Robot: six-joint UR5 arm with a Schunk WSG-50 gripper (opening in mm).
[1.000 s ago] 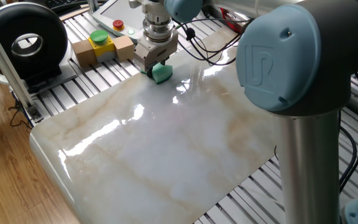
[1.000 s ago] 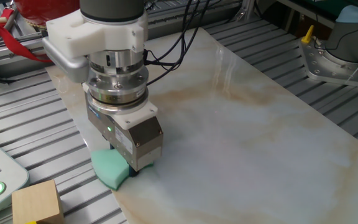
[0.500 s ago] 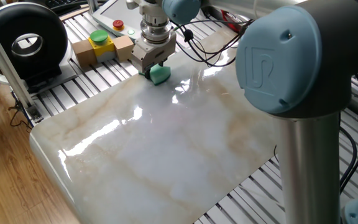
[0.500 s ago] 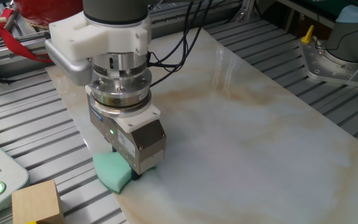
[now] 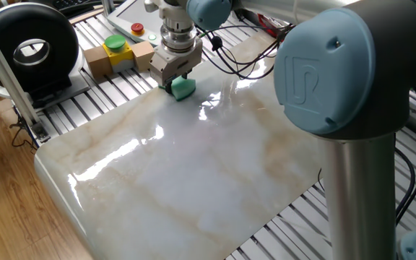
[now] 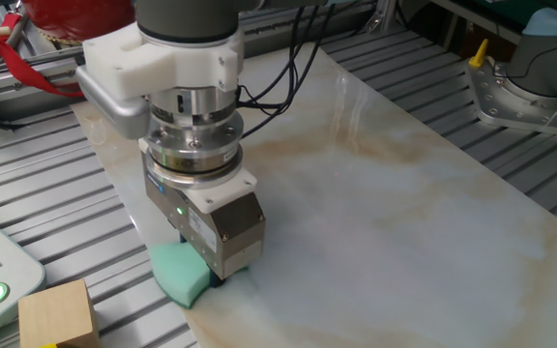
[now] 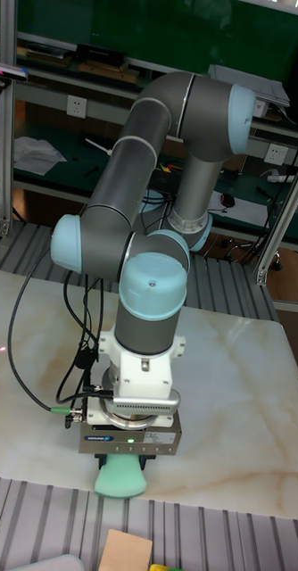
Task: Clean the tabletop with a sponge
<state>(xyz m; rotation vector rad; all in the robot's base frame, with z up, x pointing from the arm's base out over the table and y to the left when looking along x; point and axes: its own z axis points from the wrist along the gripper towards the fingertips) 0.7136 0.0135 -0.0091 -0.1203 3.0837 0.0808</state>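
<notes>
Jaws are clamping the sponge [image 6: 184,280], which the gripper [image 6: 211,274] is pressing onto the tabletop [image 6: 404,213] at its edge nearest the wooden blocks [image 5: 114,58]; most of the slab appears not yet wiped.

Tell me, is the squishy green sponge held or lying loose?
Held: the gripper is shut on the teal foam sponge, pressing it onto the marble tabletop.

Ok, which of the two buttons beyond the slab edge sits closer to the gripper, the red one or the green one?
The green button, on its yellow base between the wooden blocks, is closer to the gripper. The red button, on the white panel, lies further away.
</notes>
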